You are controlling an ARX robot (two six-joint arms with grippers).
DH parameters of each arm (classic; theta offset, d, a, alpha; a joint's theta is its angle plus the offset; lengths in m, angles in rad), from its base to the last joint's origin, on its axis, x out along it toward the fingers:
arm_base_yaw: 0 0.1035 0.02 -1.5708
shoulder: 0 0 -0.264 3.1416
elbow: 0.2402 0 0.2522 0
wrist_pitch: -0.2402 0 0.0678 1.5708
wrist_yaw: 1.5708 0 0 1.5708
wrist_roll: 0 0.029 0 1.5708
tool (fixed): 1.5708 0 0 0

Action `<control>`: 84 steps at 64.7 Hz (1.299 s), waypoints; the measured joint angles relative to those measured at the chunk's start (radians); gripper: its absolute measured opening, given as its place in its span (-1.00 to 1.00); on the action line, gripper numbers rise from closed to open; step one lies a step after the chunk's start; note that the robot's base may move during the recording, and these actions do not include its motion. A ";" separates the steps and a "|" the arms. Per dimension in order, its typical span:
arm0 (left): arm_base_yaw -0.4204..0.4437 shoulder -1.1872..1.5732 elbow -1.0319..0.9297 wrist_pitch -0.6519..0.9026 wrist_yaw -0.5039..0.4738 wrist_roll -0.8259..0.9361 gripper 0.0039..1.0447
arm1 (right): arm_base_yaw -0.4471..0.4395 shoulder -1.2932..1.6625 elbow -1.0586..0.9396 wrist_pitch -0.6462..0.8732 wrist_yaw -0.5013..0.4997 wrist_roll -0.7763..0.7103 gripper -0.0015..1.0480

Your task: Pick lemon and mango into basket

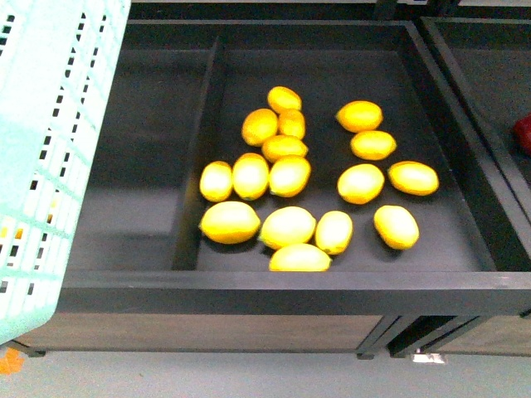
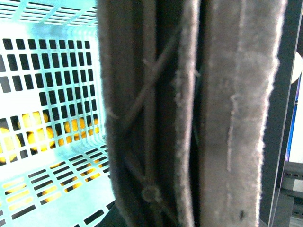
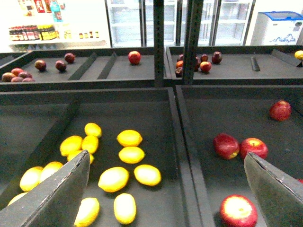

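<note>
Closest to me on the left, the basket (image 1: 50, 166) hangs tilted beside the front corner of the dark bin (image 1: 290, 282), its slotted wall above the bin's side compartment. The left pincer (image 2: 199, 118) sits right above the basket's pale floor with the basket's brown handle large in its view. It looks clenched on the handle. Yellow shows through the basket's slots, and I cannot tell whether it is inside or behind.

The right pincer (image 3: 165, 157) is released, its two dark fingers (image 3: 57, 198) spread wide. It hovers above the wall between two bins. The lemons (image 1: 299, 259) lie below and ahead of it, resting on the dark bin floor. They are scattered loose over the wide compartment, just past an upright divider (image 1: 199, 157). From the wrist, those lemons (image 3: 112, 178) sit on one finger's side of the wall, and red apples (image 3: 226, 145) lie in the neighbouring bin on the other finger's side. No lemon is between the fingers.

Farther back, another row of bins holds dark red fruit (image 3: 135, 57). Behind those stand glass-door coolers (image 3: 227, 21), a shelf of bottles (image 3: 28, 33) and a white chest freezer (image 3: 277, 28)
</note>
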 joint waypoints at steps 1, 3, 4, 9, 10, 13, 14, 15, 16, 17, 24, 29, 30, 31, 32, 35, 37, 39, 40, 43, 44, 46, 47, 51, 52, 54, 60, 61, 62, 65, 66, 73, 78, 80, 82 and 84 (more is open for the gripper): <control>0.000 0.000 0.000 0.000 0.000 -0.001 -0.72 | 0.000 0.000 0.000 0.000 0.001 0.000 0.83; 0.000 0.000 0.000 0.000 0.000 -0.002 -0.72 | 0.000 0.001 0.000 -0.001 0.000 0.000 0.83; 0.000 0.000 0.000 0.000 0.000 -0.002 -0.72 | 0.000 0.001 0.000 0.000 0.001 0.000 0.83; 0.000 0.000 0.000 0.000 0.002 0.000 -0.72 | 0.000 0.000 0.000 -0.001 0.002 0.000 0.83; 0.000 0.000 0.000 0.000 0.001 0.000 -0.72 | 0.000 0.000 0.000 -0.001 0.001 0.000 0.83; 0.000 -0.001 0.000 0.000 0.000 0.000 -0.72 | 0.000 0.000 0.000 -0.001 -0.002 0.000 0.83; 0.000 -0.001 0.000 0.000 0.000 0.000 -0.72 | 0.000 0.001 -0.001 -0.001 -0.005 0.000 0.83; 0.001 -0.001 0.000 0.000 0.000 0.000 -0.72 | 0.000 0.002 -0.001 -0.001 -0.006 0.000 0.83; 0.003 0.000 0.000 0.000 0.000 0.000 -0.72 | 0.000 0.002 -0.001 -0.001 -0.008 0.000 0.83; 0.005 0.002 0.000 0.000 -0.005 0.000 -0.72 | 0.000 0.002 -0.001 -0.001 -0.007 0.000 0.83; 0.029 0.009 0.013 -0.026 0.060 0.122 -0.72 | -0.001 0.002 -0.001 -0.001 -0.008 0.000 0.83; 0.032 0.047 0.040 -0.018 0.129 0.283 -0.72 | -0.001 0.001 -0.001 -0.001 -0.005 0.000 0.83; 0.032 0.063 0.049 -0.009 0.150 0.325 -0.72 | -0.001 0.001 -0.001 -0.001 -0.005 0.000 0.83; 0.032 0.072 0.053 -0.005 0.155 0.341 -0.72 | -0.001 0.001 -0.001 -0.001 -0.004 0.000 0.83; 0.031 0.082 0.057 0.001 0.162 0.349 -0.72 | -0.001 0.001 -0.001 -0.001 -0.005 0.000 0.83; 0.026 0.151 0.079 0.033 0.185 0.422 -0.72 | -0.001 0.001 -0.001 -0.001 -0.004 0.000 0.83; 0.023 0.190 0.092 0.050 0.189 0.442 -0.72 | -0.001 0.001 -0.001 -0.001 -0.004 0.000 0.83; 0.019 0.218 0.102 0.061 0.189 0.451 -0.72 | -0.001 0.001 -0.001 -0.001 -0.004 0.000 0.83; 0.015 0.246 0.114 0.071 0.190 0.460 -0.72 | -0.001 0.001 -0.001 -0.001 -0.003 0.000 0.83; -0.004 0.317 0.151 0.091 0.198 0.482 -0.72 | -0.001 0.001 -0.001 -0.001 -0.003 0.000 0.83; -0.013 0.344 0.168 0.096 0.204 0.493 -0.72 | -0.001 0.001 -0.001 -0.001 -0.002 0.000 0.83; -0.031 0.386 0.195 0.102 0.216 0.506 -0.72 | -0.001 0.001 -0.001 -0.001 -0.002 0.000 0.83; -0.038 0.399 0.205 0.103 0.219 0.511 -0.72 | -0.001 0.001 -0.001 -0.001 -0.002 0.000 0.83; -0.088 0.491 0.266 0.106 0.261 0.532 -0.72 | -0.001 0.001 -0.001 -0.001 -0.001 0.000 0.83; -0.095 0.504 0.274 0.106 0.268 0.535 -0.72 | -0.001 0.001 -0.001 -0.001 -0.001 0.000 0.83; -0.117 0.540 0.298 0.104 0.290 0.540 -0.72 | -0.001 0.001 -0.001 -0.001 -0.001 0.000 0.83; -0.182 0.633 0.359 0.098 0.361 0.547 -0.72 | -0.001 0.001 -0.001 -0.001 -0.001 0.000 0.83; -0.193 0.645 0.368 0.098 0.373 0.548 -0.72 | -0.001 0.001 -0.001 -0.001 -0.001 0.000 0.83; -0.204 0.655 0.376 0.096 0.383 0.549 -0.72 | -0.001 0.001 -0.001 -0.001 -0.001 0.000 0.83; -0.225 0.668 0.387 0.096 0.400 0.552 -0.72 | -0.001 0.001 -0.001 -0.001 -0.001 0.000 0.83; -0.229 0.669 0.388 0.095 0.404 0.552 -0.72 | -0.001 0.001 -0.001 -0.001 -0.001 0.000 0.83; -0.246 0.664 0.405 0.092 0.413 0.557 -0.72 | -0.001 0.001 -0.001 -0.001 -0.001 0.000 0.83; -0.239 0.663 0.406 0.091 0.387 0.569 -0.72 | -0.001 0.001 -0.001 -0.001 -0.001 0.000 0.83; -0.235 0.663 0.406 0.091 0.383 0.573 -0.72 | -0.001 0.001 -0.001 -0.001 -0.001 0.000 0.83; -0.232 0.663 0.406 0.091 0.378 0.575 -0.72 | -0.001 0.001 -0.001 -0.001 -0.001 0.000 0.83; -0.232 0.663 0.406 0.091 0.377 0.576 -0.72 | -0.013 0.036 0.025 -0.073 -0.045 0.046 0.83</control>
